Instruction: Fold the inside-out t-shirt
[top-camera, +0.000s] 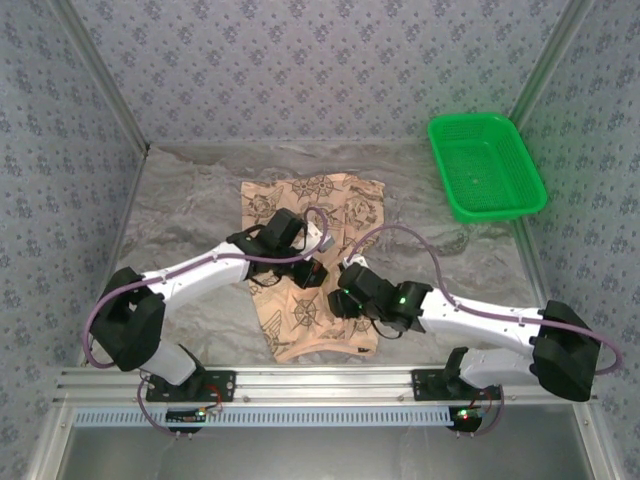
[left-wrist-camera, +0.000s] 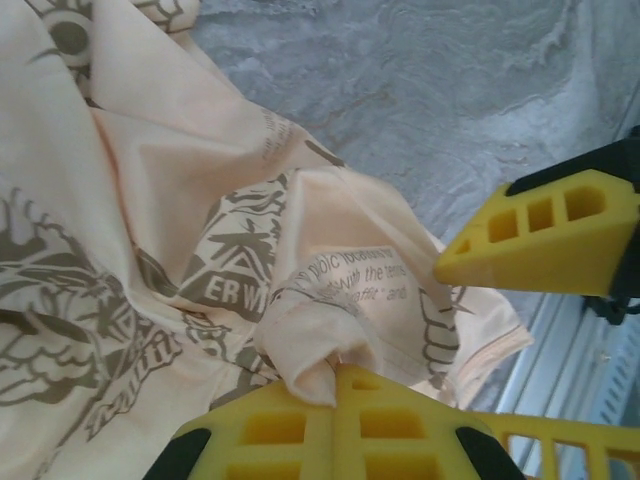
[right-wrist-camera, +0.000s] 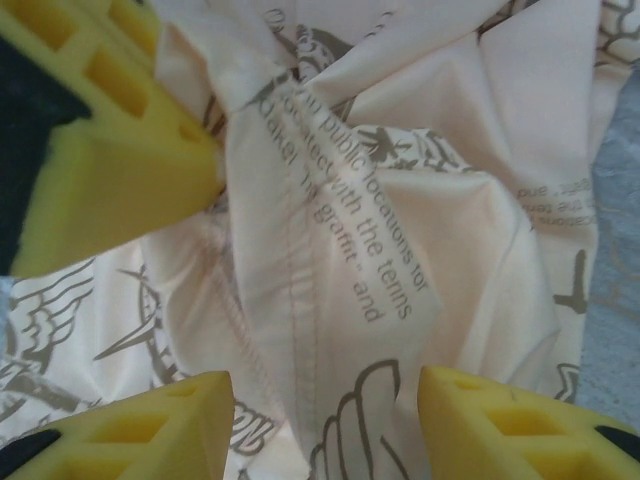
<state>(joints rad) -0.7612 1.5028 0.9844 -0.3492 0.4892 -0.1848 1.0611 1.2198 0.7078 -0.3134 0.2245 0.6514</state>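
The shirt (top-camera: 345, 205) lay crumpled on the table (top-camera: 180, 220). The left gripper (left-wrist-camera: 335, 385) was pinched shut on a bunched seam; the right gripper (right-wrist-camera: 325, 400) stood open astride that ridge. I'd have it bite one layer only, close beside the left.

Bright, even, diffuse light, faint soft shadows, wrist close-ups slightly blurred, washed-out

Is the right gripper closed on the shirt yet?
No, the right gripper stands open, its fingers apart over a raised fold of the t-shirt.
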